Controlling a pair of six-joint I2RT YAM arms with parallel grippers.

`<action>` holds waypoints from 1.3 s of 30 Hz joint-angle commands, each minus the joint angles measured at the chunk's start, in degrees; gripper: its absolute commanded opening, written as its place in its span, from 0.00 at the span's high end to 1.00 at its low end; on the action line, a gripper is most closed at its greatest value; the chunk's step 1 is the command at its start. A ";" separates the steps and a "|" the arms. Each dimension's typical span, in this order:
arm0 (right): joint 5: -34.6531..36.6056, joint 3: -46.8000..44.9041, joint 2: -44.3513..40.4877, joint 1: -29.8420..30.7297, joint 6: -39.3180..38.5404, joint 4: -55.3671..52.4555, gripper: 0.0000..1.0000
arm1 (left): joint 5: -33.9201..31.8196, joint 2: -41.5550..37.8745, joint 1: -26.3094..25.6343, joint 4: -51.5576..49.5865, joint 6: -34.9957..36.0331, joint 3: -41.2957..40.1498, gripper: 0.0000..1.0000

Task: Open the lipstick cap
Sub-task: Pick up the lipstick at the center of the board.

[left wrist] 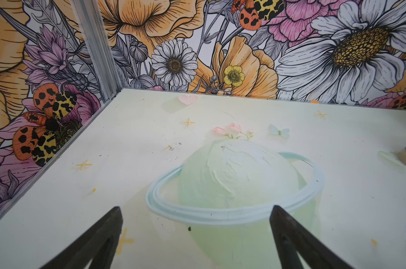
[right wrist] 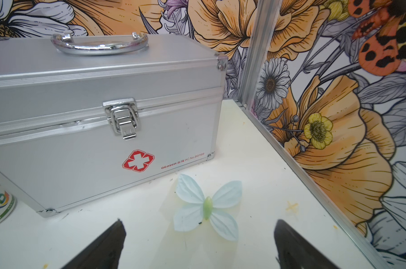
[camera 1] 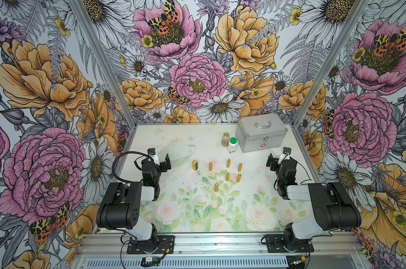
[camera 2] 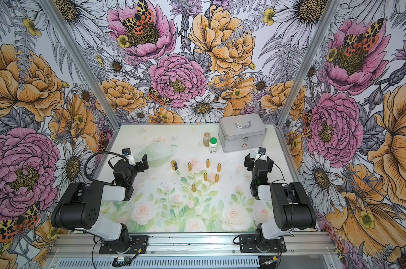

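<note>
The lipsticks [camera 1: 228, 163], standing near the case [camera 1: 255, 137], were judged light, stiff, slick, best pinched at base and cap; left fingers [left wrist: 108, 223] and right fingers [right wrist: 111, 240] were seen wide, empty.

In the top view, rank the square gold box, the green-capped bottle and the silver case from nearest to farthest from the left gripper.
1. Square gold box, just inward of the left gripper, beside the gold tubes.
2. Green-capped bottle, farther back, past mid-table.
3. Silver case, back right corner.
</note>
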 commanded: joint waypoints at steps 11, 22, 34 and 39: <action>-2.44 0.06 -0.46 -0.10 -1.06 0.37 0.00 | -1.63 -5.16 -1.83 0.91 3.07 -1.59 0.01; -2.54 10.87 -20.51 -0.37 5.76 -33.23 0.00 | -5.75 -29.88 -1.76 -21.16 -4.07 1.52 0.01; -3.27 23.16 -22.06 -1.25 24.18 -61.32 0.00 | 1.85 -39.35 5.22 -49.89 -29.25 12.94 0.01; -7.47 26.26 -21.25 -0.31 23.86 -65.76 0.00 | 1.64 -41.85 1.22 -55.90 -26.14 14.31 0.01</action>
